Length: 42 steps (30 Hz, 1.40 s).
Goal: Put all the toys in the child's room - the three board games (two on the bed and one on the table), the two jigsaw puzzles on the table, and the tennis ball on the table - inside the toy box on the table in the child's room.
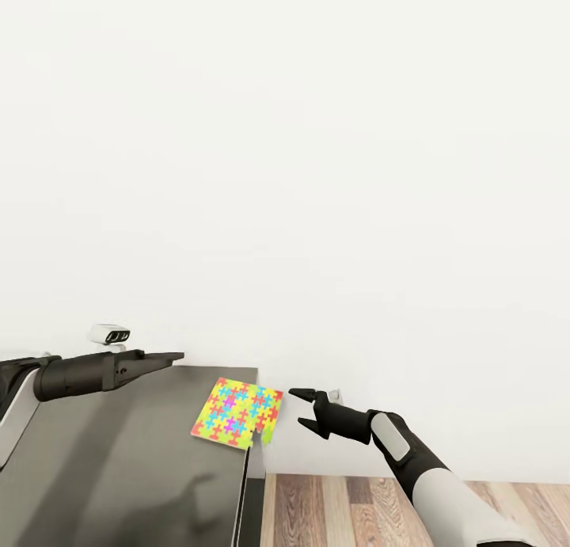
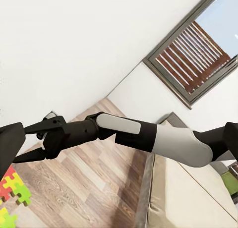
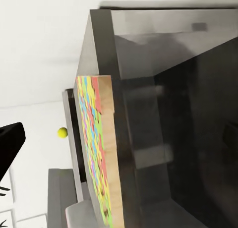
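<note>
The table is a grey flat top at the lower left of the head view. A bright jigsaw puzzle (image 1: 235, 412) lies tilted across its far right corner, partly overhanging the right edge. In the right wrist view the jigsaw puzzle (image 3: 96, 148) lies flat on the table top, at its edge. My right gripper (image 1: 298, 407) hangs open just right of the puzzle, holding nothing. My left gripper (image 1: 176, 358) hovers over the table's far edge with nothing in it. The tennis ball (image 3: 62, 132) shows against the pale wall beyond the puzzle.
A white wall fills most of the head view. Wood plank floor (image 1: 380, 507) shows right of the table. In the left wrist view my right gripper (image 2: 29, 142) crosses in front of the floor, with a cream bed (image 2: 188, 198) and a dark-framed window (image 2: 198, 54) behind.
</note>
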{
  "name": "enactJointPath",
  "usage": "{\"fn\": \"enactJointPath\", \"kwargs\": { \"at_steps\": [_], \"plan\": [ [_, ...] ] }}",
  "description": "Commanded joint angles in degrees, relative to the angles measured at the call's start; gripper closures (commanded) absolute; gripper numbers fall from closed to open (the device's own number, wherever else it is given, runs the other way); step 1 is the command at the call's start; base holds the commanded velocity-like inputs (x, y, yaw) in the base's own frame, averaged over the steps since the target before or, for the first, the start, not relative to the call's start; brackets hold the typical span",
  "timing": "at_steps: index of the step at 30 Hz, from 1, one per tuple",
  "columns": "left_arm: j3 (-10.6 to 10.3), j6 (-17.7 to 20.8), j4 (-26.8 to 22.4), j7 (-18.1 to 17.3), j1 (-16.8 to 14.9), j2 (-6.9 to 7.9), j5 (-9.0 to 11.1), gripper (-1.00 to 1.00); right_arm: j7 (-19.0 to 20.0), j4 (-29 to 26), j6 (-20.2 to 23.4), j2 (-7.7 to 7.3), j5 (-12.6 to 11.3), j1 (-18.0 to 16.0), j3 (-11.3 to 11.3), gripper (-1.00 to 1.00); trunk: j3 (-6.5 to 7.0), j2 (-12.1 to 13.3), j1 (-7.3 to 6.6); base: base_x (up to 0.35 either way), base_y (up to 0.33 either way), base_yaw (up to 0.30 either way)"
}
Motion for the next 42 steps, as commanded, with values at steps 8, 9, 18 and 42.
{"fn": "enactJointPath", "kwargs": {
  "at_steps": [8,9,18,42],
  "plan": [
    [0.02,0.49,-0.01,-0.13,-0.05,-0.03,0.23,-1.0,0.09,0.02,0.15,-0.1,-0.08,-0.04,0.03,-1.0,-0.06,-0.03,0.0,0.0,0.088,0.0],
    [-0.02,0.49,-0.01,-0.14,-0.06,-0.03,0.21,-1.0,0.09,0.01,0.16,-0.1,-0.08,-0.04,0.02,-1.0,-0.06,-0.03,0.0,0.0,0.245,0.0],
    [-0.03,0.49,-0.01,-0.14,-0.05,-0.04,0.22,-1.0,0.09,0.03,0.18,-0.11,-0.08,-0.04,0.01,-1.0,-0.06,-0.03,0.0,0.0,0.12,0.0],
    [0.24,0.49,-0.01,-0.14,0.17,0.03,0.17,-1.0,0.34,0.0,0.22,-0.22,-0.08,-0.04,-0.07,-1.0,-0.06,-0.03,0.0,0.0,0.036,0.0]
  ]
}}
